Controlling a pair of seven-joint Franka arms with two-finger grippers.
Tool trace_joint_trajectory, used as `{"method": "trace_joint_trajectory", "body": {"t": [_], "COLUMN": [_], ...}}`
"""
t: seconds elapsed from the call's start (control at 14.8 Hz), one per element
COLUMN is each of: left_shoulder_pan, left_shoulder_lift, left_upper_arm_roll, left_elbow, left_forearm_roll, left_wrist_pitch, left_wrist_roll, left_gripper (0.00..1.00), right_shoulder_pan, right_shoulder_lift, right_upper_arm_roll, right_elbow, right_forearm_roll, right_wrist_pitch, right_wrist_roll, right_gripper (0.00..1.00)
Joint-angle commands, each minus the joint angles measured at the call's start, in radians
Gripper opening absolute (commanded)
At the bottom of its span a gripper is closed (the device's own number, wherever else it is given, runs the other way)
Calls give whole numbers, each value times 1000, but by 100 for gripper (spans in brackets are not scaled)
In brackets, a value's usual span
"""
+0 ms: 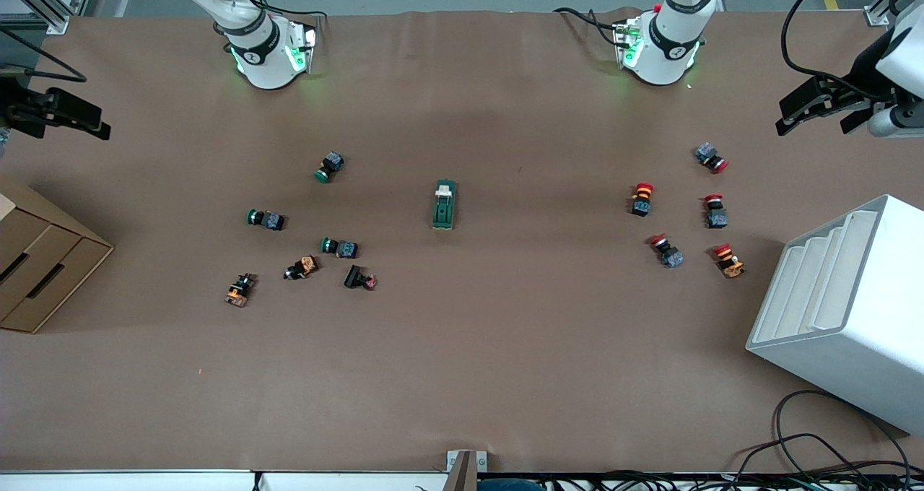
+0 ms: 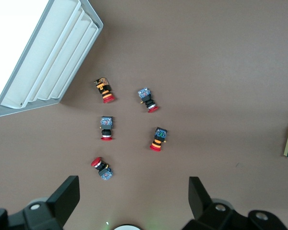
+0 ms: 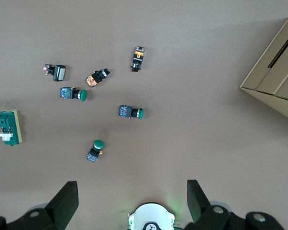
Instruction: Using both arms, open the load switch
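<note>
The load switch is lying flat near the middle of the brown table, a dark-green elongated block with a white lever at the end toward my bases; its long axis is running from that end toward the front camera. My left wrist view is cutting it off, showing only a sliver at the frame's edge. I am holding my left gripper in the air over the left arm's end of the table, above the red push buttons, fingers spread apart. My right gripper is hovering over the right arm's end, near the cardboard drawer box, fingers likewise parted, the green push buttons lying below.
</note>
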Motion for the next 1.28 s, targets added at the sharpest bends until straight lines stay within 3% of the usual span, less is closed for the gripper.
{"method": "trace_joint_trajectory", "body": {"t": [0.0,0.2,0.4,0.61,1.21], "left_shoulder_pan": [0,3,7,7,11], "left_shoulder_lift": [-53,-53,-56,-45,16], "left_upper_arm_roll": [-11,-19,-19,-19,-13], "left_elbow": [-52,-58,-74,-49,29], "left_forearm_roll": [-6,11,12,32,28], "left_wrist_pitch": [42,49,60,60,48], "left_wrist_roll": [22,22,24,25,10], "left_gripper": [100,100,100,100,100], "right_shoulder_pan": [9,5,3,-3,-6], "right_shoulder_lift": [-23,-35,-107,-170,-170], "right_upper_arm_roll": [-1,-1,-1,2,4], "right_elbow": [-25,-40,-131,-152,-185], "right_forearm_roll": [-3,-8,-9,-11,0], "right_wrist_pitch": [16,22,63,37,74], "right_wrist_roll": [5,2,2,2,7], "right_gripper": [100,100,100,100,100]}}
